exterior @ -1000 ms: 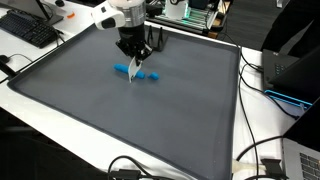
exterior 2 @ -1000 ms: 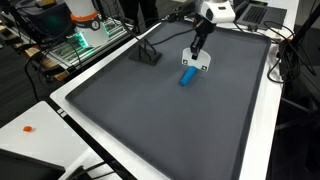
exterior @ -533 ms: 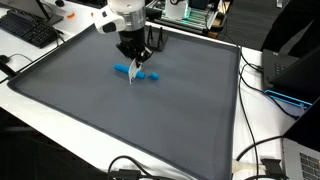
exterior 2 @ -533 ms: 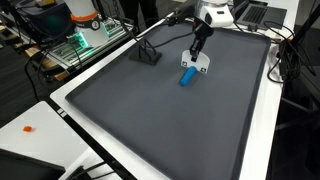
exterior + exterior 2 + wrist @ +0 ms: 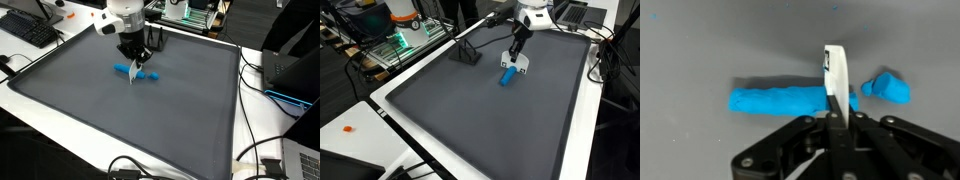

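A grey mat (image 5: 120,115) covers most of the table in both exterior views, with a keyboard (image 5: 30,30) beyond its 10 o'clock corner. The Panda arm reaches down over the far half of the mat, and its gripper (image 5: 132,58) has its fingers closed on the upper edge of a thin white blade (image 5: 133,76), held upright with the lower edge down. The blue roll (image 5: 124,69) lies flat on the mat directly under the gripper, toward 12 o'clock from the mat's centre. In the wrist view the blade (image 5: 837,80) stands at the roll's (image 5: 780,98) 3 o'clock end, apparently touching it, and the roll runs off toward 9 o'clock. A small blue lump (image 5: 887,87) lies apart at 3 o'clock of the blade. The roll looks like soft, light, slightly tacky dough that would dent under pressure, so it is best gripped gently across its middle. The blade seems stiff and light. The wrist view and one exterior view show the gap between roll and lump. Only the exterior views show the black stand (image 5: 468,55) on the mat, at 2 o'clock of the gripper (image 5: 516,50).
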### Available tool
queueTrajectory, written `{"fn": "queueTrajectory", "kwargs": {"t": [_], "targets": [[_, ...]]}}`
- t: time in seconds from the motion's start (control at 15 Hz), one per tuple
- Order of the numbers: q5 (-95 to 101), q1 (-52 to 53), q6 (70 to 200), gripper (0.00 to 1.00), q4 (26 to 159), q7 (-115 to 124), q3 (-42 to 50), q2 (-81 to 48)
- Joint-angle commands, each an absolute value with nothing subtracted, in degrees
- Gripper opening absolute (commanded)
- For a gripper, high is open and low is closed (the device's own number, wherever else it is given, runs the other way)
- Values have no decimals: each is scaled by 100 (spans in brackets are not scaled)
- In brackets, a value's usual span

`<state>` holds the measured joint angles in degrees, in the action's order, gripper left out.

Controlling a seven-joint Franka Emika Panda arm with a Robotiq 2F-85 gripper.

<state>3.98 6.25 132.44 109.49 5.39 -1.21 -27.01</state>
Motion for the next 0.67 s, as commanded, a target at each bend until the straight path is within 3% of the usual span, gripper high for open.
{"fn": "queueTrajectory", "kwargs": {"t": [0.0, 0.6], "targets": [[89, 533, 13257, 1, 11021, 518, -247, -2842], [74, 637, 13171, 1, 11071, 774, -166, -2676]]}}
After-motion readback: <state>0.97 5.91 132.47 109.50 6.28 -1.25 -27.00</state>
